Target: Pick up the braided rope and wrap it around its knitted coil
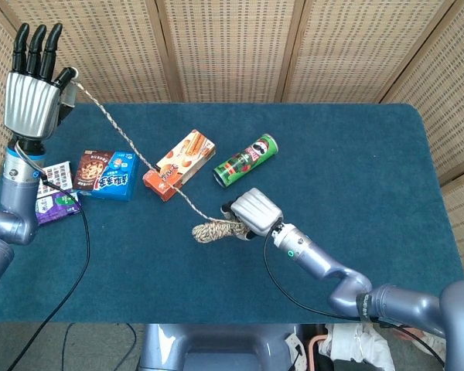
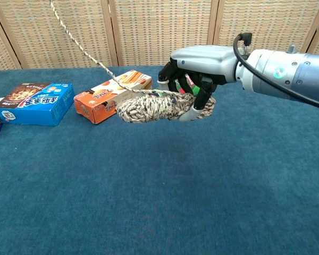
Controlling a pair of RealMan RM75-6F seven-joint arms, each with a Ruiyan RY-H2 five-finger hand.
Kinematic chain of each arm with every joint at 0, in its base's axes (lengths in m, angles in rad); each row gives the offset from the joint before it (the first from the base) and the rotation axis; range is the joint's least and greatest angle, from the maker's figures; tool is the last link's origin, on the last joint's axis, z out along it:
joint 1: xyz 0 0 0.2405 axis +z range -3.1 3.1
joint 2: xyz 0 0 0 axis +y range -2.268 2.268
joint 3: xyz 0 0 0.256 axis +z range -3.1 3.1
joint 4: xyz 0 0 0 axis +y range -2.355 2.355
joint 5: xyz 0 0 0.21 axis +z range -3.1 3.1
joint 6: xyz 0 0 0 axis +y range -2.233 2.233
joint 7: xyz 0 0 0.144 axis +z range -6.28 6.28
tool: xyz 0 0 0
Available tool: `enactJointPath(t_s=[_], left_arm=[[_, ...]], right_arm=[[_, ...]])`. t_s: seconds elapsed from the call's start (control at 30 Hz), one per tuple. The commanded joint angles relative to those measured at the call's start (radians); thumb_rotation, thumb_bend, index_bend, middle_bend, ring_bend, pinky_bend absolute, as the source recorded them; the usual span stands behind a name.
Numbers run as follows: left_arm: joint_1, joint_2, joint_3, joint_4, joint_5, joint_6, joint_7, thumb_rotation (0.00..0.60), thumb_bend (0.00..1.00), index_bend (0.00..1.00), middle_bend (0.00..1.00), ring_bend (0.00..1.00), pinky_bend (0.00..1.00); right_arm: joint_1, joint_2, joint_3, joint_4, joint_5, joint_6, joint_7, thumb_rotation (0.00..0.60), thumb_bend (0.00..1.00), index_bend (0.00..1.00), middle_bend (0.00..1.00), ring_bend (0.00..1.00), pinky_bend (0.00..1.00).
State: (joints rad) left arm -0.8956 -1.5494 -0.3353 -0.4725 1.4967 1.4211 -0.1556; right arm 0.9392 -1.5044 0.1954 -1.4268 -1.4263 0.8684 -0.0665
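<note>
Chest view: right hand (image 2: 194, 79) grips mottled beige knitted coil (image 2: 151, 106) above table; braided rope (image 1: 131, 147) runs taut — left hand (image 1: 32, 89) pinches end.

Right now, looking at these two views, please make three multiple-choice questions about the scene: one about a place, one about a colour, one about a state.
1. Where does the orange box lie?
A. between the blue box and the green can
B. right of the green can
C. on the table's near edge

2. What colour is the table covering?
A. red
B. dark blue-green
C. white

3. How is the braided rope now?
A. lying slack on the table
B. stretched in the air from the knitted coil to the left hand
C. fully wound on the coil

Answers:
1. A, since the head view shows the blue box on its left and the can on its right.
2. B, seen in both views.
3. B, since the right hand holds the coil while the left hand, raised high, holds the rope's end.
</note>
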Motion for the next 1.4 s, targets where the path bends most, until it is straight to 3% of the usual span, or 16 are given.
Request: enactJointPath(t_s=[0.03,0.13,0.23,0.47,0.63,0.87,0.97,1.13,1.4], left_arm=[[0.001,-0.054,0.038,0.068,0.003,-0.026,-0.018,0.6,0.58,0.85,0.0,0.0,0.0],[0.007,-0.087,0.064,0.106,0.011,-0.035,-0.025,0.6,0.58,0.85,0.0,0.0,0.0],[0.028,-0.137,0.125,0.159,0.046,-0.036,-0.029,0.6,0.58,0.85,0.0,0.0,0.0],[0.06,-0.202,0.21,0.235,0.097,0.001,-0.065,0.6,0.58,0.85,0.0,0.0,0.0],[0.093,-0.214,0.275,0.259,0.148,0.078,-0.099,0.6,0.58,0.85,0.0,0.0,0.0],[0.124,-0.219,0.357,0.259,0.219,0.207,-0.105,0.6,0.58,0.85,0.0,0.0,0.0],[0.124,-0.223,0.382,0.24,0.245,0.277,-0.111,0.6,0.58,0.85,0.0,0.0,0.0],[0.112,-0.225,0.404,0.169,0.278,0.39,-0.115,0.6,0.58,0.85,0.0,0.0,0.0],[0.063,-0.177,0.36,-0.132,0.262,0.393,-0.092,0.6,0.58,0.85,0.0,0.0,0.0]], right_arm=[[-0.004,0.019,0.014,-0.031,0.009,0.004,0.055,0.6,0.52,0.68,0.75,0.6,0.71],[-0.009,0.022,0.031,-0.057,0.044,0.002,0.09,0.6,0.52,0.69,0.75,0.6,0.71],[-0.014,0.029,0.07,-0.117,0.126,-0.019,0.157,0.6,0.53,0.69,0.75,0.6,0.71],[-0.014,0.044,0.134,-0.193,0.265,-0.026,0.182,0.6,0.54,0.69,0.75,0.6,0.71],[0.002,0.019,0.173,-0.211,0.45,0.032,0.05,0.6,0.54,0.69,0.75,0.6,0.71],[0.079,-0.011,0.227,-0.253,0.797,0.148,-0.203,0.6,0.55,0.69,0.75,0.6,0.73],[0.125,-0.041,0.242,-0.248,0.907,0.218,-0.307,0.6,0.55,0.69,0.75,0.6,0.74],[0.187,-0.112,0.24,-0.198,0.993,0.308,-0.438,0.6,0.56,0.69,0.76,0.6,0.74],[0.233,-0.194,0.206,-0.125,0.969,0.373,-0.56,0.6,0.56,0.7,0.76,0.6,0.75]])
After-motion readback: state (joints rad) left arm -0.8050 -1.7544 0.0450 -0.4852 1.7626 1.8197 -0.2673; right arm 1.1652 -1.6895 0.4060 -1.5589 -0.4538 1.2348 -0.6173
